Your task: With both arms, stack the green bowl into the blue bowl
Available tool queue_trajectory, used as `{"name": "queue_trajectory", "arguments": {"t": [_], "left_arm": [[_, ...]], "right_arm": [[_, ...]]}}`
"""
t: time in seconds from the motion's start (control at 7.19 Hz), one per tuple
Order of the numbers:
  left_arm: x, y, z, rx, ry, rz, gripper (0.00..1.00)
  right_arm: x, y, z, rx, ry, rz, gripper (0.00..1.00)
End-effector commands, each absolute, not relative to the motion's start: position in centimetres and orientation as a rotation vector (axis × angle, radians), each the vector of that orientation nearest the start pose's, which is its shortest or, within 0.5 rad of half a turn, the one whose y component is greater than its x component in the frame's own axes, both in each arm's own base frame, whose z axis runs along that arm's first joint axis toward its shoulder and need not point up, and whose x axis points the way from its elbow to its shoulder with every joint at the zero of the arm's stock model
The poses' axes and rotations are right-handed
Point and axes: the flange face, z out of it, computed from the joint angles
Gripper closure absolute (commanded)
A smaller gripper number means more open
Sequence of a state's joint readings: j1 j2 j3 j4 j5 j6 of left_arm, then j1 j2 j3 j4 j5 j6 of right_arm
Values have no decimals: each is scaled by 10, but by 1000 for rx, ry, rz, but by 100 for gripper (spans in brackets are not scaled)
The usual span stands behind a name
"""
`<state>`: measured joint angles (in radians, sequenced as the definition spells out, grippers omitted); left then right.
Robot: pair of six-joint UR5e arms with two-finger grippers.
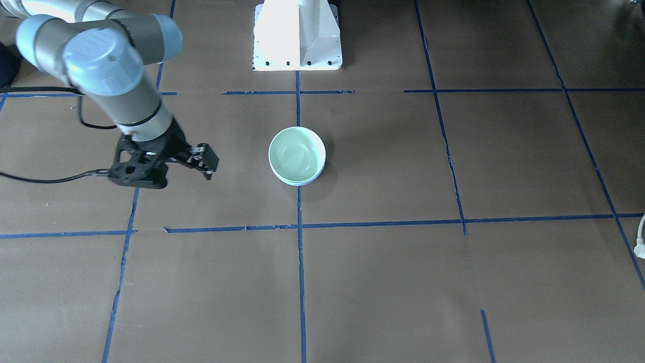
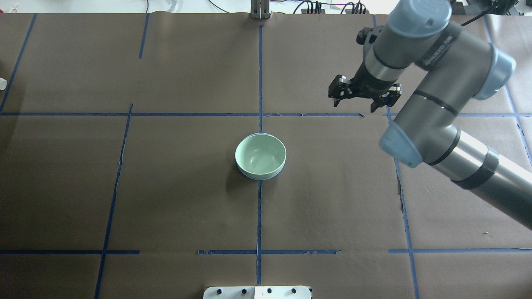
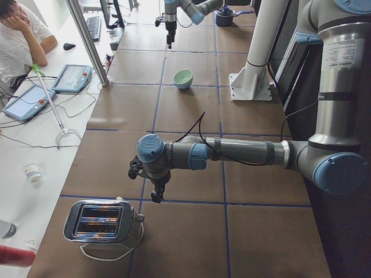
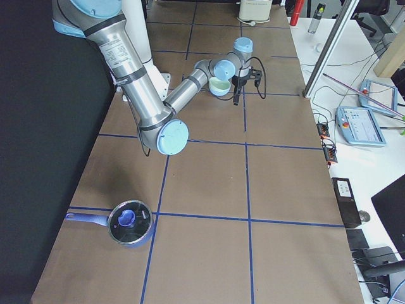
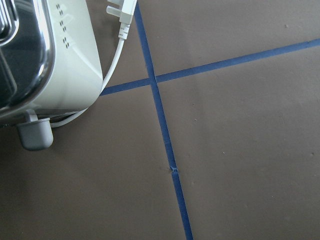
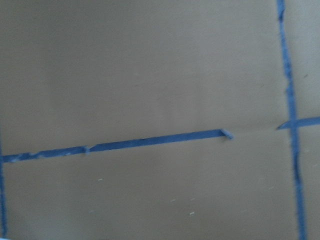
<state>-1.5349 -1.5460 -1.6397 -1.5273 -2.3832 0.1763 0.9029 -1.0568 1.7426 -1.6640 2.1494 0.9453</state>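
Note:
The green bowl (image 2: 260, 157) sits nested inside the blue bowl (image 2: 260, 179) at the table's middle. Only a thin blue rim shows under it. The pair also shows in the front view, green bowl (image 1: 296, 153) over blue rim (image 1: 301, 183). My right gripper (image 2: 360, 101) is open and empty, above the table to the right of the bowls and beyond them, well apart from them. My left gripper (image 3: 155, 194) shows only in the exterior left view, far from the bowls and close to a toaster. I cannot tell whether it is open or shut.
A chrome toaster (image 3: 101, 220) with a white cord and plug (image 5: 122, 12) stands at the left end of the table. A blue lidded pot (image 4: 130, 223) stands at the right end. The white pedestal (image 1: 297, 35) is on the near side of the bowls. An operator (image 3: 17, 35) sits beside the table.

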Motion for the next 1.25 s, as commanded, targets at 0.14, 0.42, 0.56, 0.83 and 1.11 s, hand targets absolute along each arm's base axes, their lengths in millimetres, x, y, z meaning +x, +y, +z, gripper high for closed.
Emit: {"name": "queue_trajectory", "arguments": {"t": [0.14,0.42,0.56,0.83,1.11], "left_arm": [[-44,-480,642,28,812,151,0],[-47,-482,637,50,805,159,0],[-47,-484,642,31,798,147,0],[-49,-474,662,5,796,137,0],[-53,-462,671,-9,789,126,0]], "right_arm": [[-132,-546,468,40,-749,-165,0],[-42,-499,558,18,-713,-196,0],[-15,-465,598,-27,-703,-176,0],[30,-424,646,-61,-705,-156,0],[64,-383,675,-75,-747,-110,0]]}}
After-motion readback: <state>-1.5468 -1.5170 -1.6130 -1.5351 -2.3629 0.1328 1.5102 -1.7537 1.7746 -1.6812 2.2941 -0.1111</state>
